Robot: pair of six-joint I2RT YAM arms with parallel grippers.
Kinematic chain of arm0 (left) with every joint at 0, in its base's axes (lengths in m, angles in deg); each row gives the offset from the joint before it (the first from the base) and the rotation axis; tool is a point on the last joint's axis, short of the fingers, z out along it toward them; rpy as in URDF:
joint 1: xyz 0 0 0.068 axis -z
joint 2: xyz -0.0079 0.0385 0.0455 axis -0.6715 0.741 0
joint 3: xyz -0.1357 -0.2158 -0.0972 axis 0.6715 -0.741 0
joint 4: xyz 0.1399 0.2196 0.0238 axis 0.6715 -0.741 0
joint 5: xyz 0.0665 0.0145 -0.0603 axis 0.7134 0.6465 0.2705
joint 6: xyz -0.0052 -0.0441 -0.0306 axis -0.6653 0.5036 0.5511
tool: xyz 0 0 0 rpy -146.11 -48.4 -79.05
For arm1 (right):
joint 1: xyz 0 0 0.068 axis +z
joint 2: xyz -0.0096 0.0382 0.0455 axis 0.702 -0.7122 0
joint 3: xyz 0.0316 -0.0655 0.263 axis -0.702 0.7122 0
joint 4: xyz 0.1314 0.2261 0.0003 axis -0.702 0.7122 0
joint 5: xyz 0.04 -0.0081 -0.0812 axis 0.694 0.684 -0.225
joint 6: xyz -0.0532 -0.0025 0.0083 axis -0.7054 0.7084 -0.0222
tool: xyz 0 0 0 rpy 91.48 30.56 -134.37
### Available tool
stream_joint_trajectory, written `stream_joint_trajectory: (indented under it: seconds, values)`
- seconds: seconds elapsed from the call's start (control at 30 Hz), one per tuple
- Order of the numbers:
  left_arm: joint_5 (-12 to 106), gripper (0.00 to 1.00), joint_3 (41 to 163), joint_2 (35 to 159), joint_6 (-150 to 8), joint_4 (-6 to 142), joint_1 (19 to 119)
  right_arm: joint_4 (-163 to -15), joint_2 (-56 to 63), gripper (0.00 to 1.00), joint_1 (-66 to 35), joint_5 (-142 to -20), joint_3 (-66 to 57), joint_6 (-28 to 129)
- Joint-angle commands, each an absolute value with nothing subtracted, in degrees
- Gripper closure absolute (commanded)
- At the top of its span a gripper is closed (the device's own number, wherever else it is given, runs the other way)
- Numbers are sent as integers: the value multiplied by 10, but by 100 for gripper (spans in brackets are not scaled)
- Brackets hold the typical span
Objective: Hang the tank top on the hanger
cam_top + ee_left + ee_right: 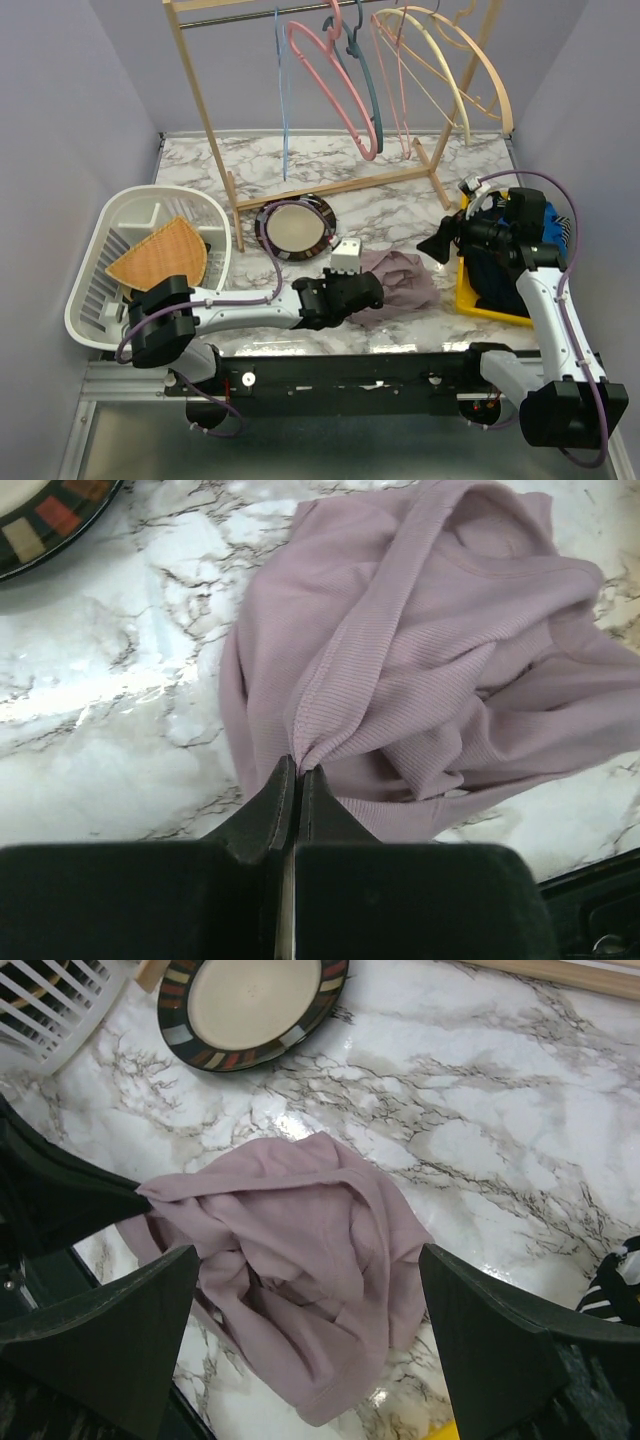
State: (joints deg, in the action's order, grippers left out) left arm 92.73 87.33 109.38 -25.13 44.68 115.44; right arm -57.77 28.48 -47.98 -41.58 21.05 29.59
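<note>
The mauve tank top (402, 280) lies crumpled on the marble table near the front edge, also seen in the left wrist view (440, 650) and the right wrist view (300, 1270). My left gripper (376, 292) (299, 770) is low at the garment's left side, shut on a raised ridge of its fabric. Above and to the right of the garment, my right gripper (436, 245) (307, 1252) hangs open and holds nothing. The thin light-blue hanger (283, 95) hangs edge-on from the wooden rack's rail at the back.
The rack (205, 110) also carries a pink hanger (335, 80), a teal one (366, 75) and wooden ones (470, 70). A rimmed plate (294, 225) sits mid-table. White dish basket (100, 290) left; yellow bin (478, 305) of dark clothes right.
</note>
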Motion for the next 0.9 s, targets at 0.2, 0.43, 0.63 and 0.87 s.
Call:
stream_joint_trajectory:
  seconds: [0.2, 0.43, 0.63, 0.87]
  values:
    - [791, 100, 683, 904, -319, 611, 1061, -525, 263, 0, -481, -341, 213, 224]
    - [713, 100, 583, 796, -340, 701, 1025, -506, 250, 0, -465, -322, 216, 190]
    - [673, 100, 580, 780, -352, 730, 1018, -483, 250, 1, -448, -254, 229, 125]
    - [633, 100, 654, 802, -394, 675, 1009, -483, 250, 1, -420, -233, 242, 56]
